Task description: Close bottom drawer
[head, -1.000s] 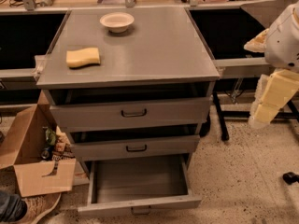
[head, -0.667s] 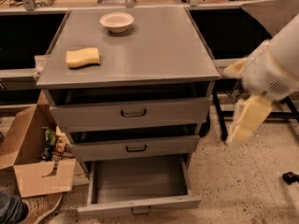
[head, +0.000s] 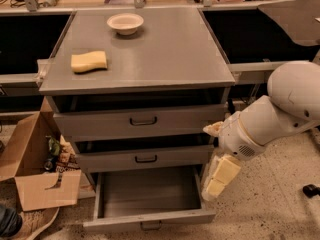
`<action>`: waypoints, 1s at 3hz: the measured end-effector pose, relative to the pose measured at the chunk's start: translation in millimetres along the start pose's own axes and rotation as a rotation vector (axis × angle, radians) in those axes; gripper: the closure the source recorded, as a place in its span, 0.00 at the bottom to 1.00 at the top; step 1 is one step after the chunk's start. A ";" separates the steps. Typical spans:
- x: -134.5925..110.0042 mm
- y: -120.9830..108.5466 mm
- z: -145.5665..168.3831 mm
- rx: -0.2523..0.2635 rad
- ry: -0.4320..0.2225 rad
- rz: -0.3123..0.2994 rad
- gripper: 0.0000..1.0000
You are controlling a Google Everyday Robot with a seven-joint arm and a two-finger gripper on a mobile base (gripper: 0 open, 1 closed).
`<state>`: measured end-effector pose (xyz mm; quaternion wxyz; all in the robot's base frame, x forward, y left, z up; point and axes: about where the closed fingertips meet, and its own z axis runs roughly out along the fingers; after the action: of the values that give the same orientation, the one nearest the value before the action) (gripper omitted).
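The bottom drawer [head: 150, 218] is the lowest of the grey cabinet's three. It stands pulled far out, its inside bare, with a small dark handle [head: 150, 226] on the slim front panel. My gripper [head: 214, 186] is cream-coloured and hangs pointing down from the white arm [head: 280, 109]. It is just to the right of the open drawer's right side wall, near its front corner. It holds nothing that I can see.
The top drawer [head: 142, 121] and middle drawer [head: 145, 159] are each slightly ajar. A yellow sponge [head: 89, 61] and a white bowl [head: 125, 23] sit on the cabinet top. An open cardboard box [head: 35, 171] stands on the floor at the left. A small dark object [head: 311, 190] lies on the floor at the right.
My arm has swung left and down from the right edge of the view. The gripper is now beside the bottom drawer's right side. The drawer has not moved.
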<state>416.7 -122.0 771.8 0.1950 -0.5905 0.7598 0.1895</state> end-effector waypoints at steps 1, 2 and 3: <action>0.0 0.0 0.0 0.000 0.000 0.000 0.00; 13.5 -5.6 33.4 0.004 -0.018 0.021 0.00; 65.7 11.1 159.6 -0.088 -0.081 0.090 0.00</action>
<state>402.7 -90.8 602.2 0.1906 -0.5556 0.7681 0.2551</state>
